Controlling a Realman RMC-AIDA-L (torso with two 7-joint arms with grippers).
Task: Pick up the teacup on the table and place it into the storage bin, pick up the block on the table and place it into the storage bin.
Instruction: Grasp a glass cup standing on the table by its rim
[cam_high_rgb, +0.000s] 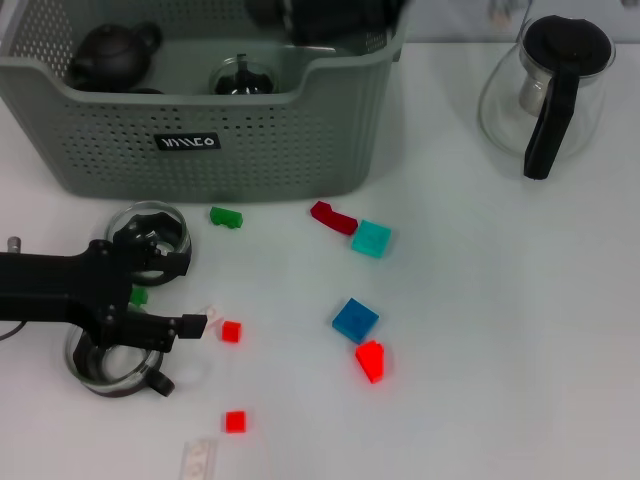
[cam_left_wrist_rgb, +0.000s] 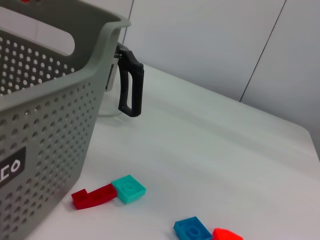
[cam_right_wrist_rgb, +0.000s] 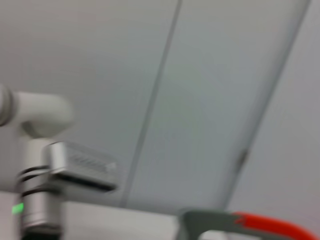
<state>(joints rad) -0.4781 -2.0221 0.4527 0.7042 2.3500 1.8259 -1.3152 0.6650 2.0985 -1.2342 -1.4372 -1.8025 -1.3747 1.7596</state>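
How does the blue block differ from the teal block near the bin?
The blue block is darker than the teal block. The blue block lies farther from the storage bin, beside an orange-red block; the teal block lies nearer it, touching a dark red block. Both are flat squares lying on the table.

Even, bright overhead light fills the head view, so the white worktop looks nearly flat and the blocks cast only faint, soft shadows, with small glints on the glass pitcher. The left wrist view is sharp and softly lit. The right wrist view is smeared throughout, its wall panels and pale arm blurred.
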